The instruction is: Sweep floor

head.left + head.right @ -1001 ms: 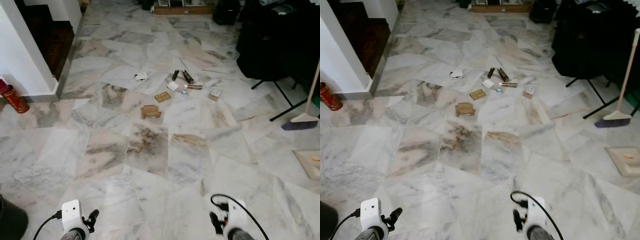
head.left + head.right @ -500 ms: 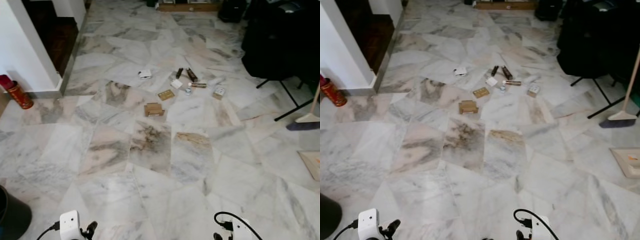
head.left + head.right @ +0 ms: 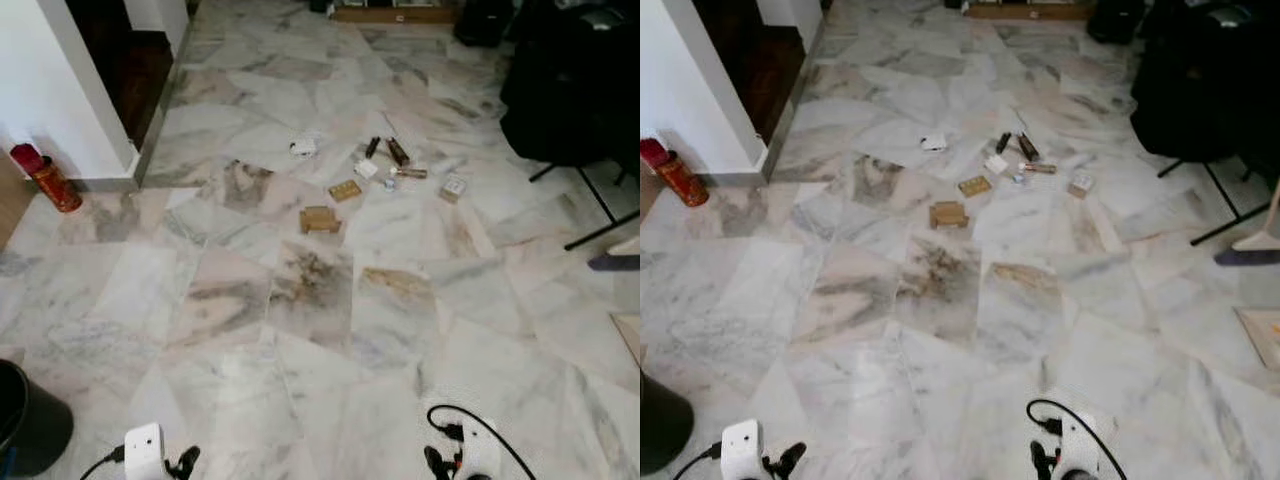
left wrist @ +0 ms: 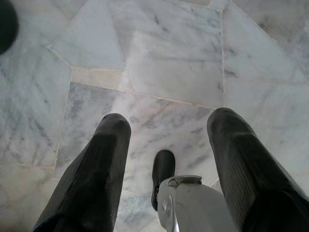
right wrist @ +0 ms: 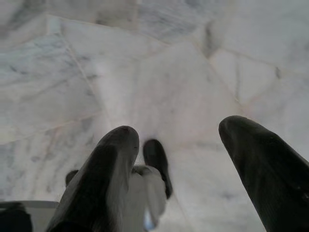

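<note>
Both hands empty: left hand (image 4: pixel 166 133) and right hand (image 5: pixel 176 140) wide apart, high over bare floor (image 3: pixel 300 290); litter (image 3: pixel 375 180) lies scattered ahead; broom (image 3: pixel 1252 245) far right, well apart. Risk: walking on could kick or scatter the litter; bin (image 3: pixel 25 420) sits close on the left, easily bumped.

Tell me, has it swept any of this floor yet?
Nothing looks swept yet: the litter, small boxes and tubes, lies scattered on the marble floor ahead. Nothing is in hand; the left gripper and right gripper hang open above bare tile. The broom and dustpan wait at the right. Fetching them and sweeping all remains.
</note>
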Tool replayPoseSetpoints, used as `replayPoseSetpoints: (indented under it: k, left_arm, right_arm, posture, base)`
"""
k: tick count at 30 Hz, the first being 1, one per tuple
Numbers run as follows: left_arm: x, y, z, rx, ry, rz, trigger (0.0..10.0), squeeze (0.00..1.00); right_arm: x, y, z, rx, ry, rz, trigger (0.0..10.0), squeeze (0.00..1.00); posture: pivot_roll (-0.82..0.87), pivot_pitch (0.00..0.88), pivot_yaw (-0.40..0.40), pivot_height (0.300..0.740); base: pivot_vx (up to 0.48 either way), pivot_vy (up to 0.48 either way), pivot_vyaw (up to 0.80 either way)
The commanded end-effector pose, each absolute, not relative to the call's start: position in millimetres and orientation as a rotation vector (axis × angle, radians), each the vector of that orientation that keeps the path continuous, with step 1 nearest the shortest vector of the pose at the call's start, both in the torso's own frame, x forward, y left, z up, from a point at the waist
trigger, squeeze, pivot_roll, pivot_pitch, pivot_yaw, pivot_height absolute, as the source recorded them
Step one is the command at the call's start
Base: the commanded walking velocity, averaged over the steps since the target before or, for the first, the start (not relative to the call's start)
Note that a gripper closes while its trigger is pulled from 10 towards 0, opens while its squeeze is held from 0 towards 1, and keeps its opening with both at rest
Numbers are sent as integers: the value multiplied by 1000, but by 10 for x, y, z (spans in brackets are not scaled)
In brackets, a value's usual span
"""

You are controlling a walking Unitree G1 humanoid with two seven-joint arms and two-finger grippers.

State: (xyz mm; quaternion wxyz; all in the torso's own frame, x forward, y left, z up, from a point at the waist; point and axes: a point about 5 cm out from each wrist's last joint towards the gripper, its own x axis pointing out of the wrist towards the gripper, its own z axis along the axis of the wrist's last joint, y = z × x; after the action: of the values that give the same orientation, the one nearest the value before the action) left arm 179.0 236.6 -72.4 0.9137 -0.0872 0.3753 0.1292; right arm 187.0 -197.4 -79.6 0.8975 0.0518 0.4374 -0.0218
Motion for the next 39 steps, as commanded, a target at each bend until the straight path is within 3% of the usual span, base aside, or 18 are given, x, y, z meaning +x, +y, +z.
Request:
replayPoseSetpoints:
  k: [1, 23, 30, 39]
  left_arm:
    - [1706, 2379, -766, -173, 811, 275, 10000, 0]
    - [1733, 2353, -761, -184, 808, 261, 10000, 0]
    - [1742, 2336, -762, -188, 808, 255, 10000, 0]
    - [1751, 2311, -763, -193, 805, 248, 10000, 0]
  right_arm:
    - [1816, -1967, -829, 116, 933, -58, 10000, 0]
    - [1931, -1836, -786, 146, 891, -42, 10000, 0]
    - [1940, -1895, -769, 147, 873, -36, 10000, 0]
    - [1978, -1895, -742, 154, 842, -34, 10000, 0]
  posture:
    - [-98, 178, -8, 740]
    - [-104, 176, -9, 740]
    - [-104, 154, -11, 740]
    - [-105, 121, -13, 740]
  base:
    - [319, 0, 0]
    - [316, 0, 0]
    - [311, 0, -680]
    - [304, 0, 0]
